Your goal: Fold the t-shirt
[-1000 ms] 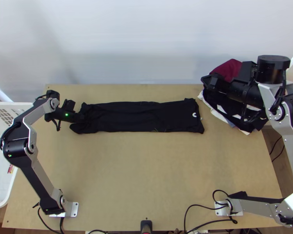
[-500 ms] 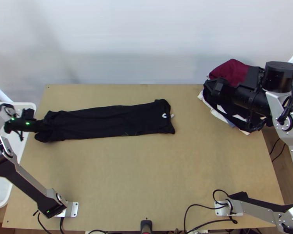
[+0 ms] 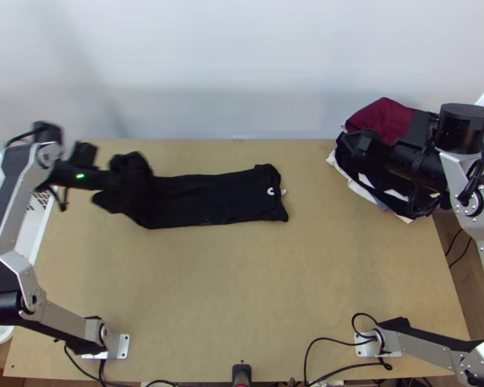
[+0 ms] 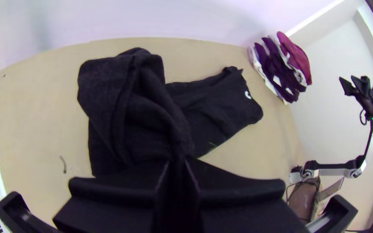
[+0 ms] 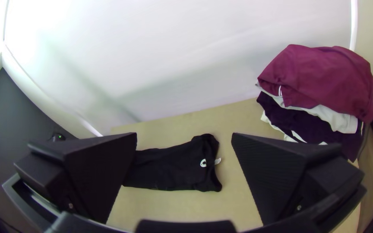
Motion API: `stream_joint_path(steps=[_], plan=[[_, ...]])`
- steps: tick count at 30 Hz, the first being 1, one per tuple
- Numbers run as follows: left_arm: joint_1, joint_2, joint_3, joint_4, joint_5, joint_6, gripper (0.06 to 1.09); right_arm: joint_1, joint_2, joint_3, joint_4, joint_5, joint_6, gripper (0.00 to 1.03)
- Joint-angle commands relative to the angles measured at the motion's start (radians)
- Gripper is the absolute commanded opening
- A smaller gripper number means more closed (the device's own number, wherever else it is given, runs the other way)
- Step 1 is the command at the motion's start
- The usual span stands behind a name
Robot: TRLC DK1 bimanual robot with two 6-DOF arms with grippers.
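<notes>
Over the left of the worktop point(image 3: 242, 284), the left end effector point(image 3: 115, 181), clamped on one end of the black t-shirt point(image 3: 216, 198), has just raised it and swung it inward, probably starting the crosswise fold, while the right end effector point(image 5: 184, 135) is open.

I can't read any lettering here. The small white mark point(image 3: 271, 191) on the black shirt point(image 3: 213, 198), well apart from the left gripper point(image 3: 117, 179), is illegible.
</notes>
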Motion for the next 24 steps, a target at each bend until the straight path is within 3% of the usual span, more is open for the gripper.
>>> stream_joint_path(steps=[1, 12, 24], plan=[[-0.098, 0.011, 0.042, 0.005, 0.008, -0.101, 0.10, -0.014, -0.026, -0.005, 0.013, -0.004, -0.011, 0.99], [-0.378, 0.247, 0.266, 0.079, -0.051, -0.311, 0.10, -0.049, -0.065, -0.025, 0.010, -0.004, -0.014, 0.99], [-0.490, 0.425, 0.436, 0.082, -0.096, -0.379, 0.10, -0.086, -0.092, -0.045, 0.003, -0.004, -0.013, 0.99]])
